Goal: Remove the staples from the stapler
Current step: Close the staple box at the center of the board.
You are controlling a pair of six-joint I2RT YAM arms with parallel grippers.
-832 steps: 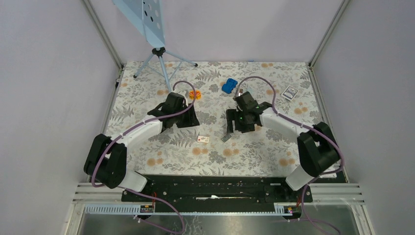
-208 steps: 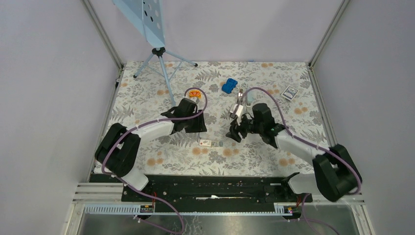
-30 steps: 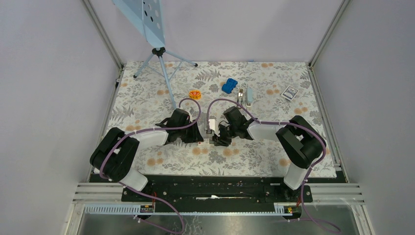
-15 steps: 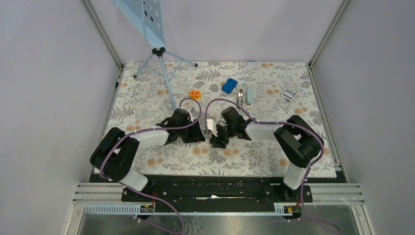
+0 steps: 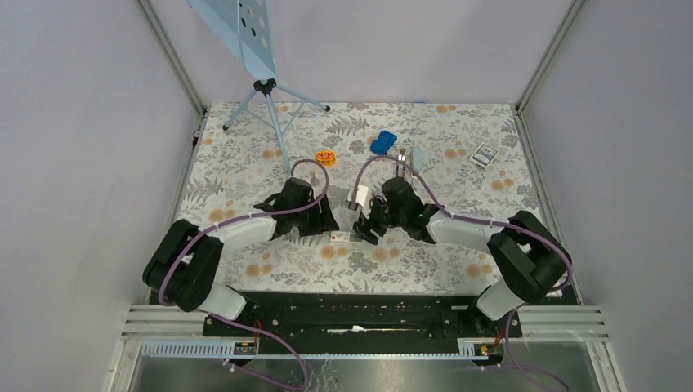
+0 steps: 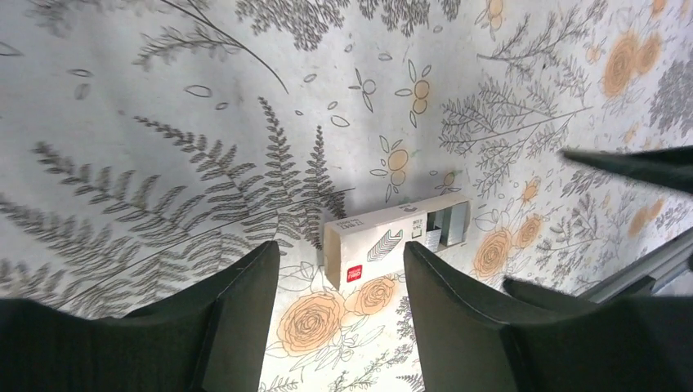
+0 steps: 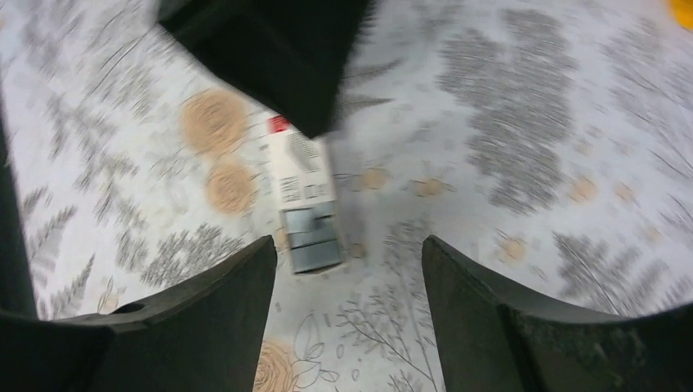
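The staples (image 6: 449, 225) are short silvery strips lying inside the open end of a small white box (image 6: 384, 243) with a red mark. In the right wrist view the staples (image 7: 310, 238) lie just ahead of my left finger, with the rest of the white box (image 7: 297, 170) beyond them. My left gripper (image 6: 343, 327) is open and empty, just short of the box. My right gripper (image 7: 347, 327) is open and empty, close above the cloth beside the staples. From above, both grippers (image 5: 315, 219) (image 5: 368, 231) flank the box (image 5: 339, 236). The stapler (image 5: 415, 155) lies open at the back.
A blue toy car (image 5: 380, 143) lies by the stapler, an orange object (image 5: 326, 157) left of it. A card pack (image 5: 485, 154) lies at the back right. A tripod (image 5: 266, 98) stands at the back left. The left arm's head (image 7: 270, 49) looms over the box.
Both grippers have drawn slightly apart; the left one has pulled back left, and the white box now shows between them. The right arm's elbow has swung right.
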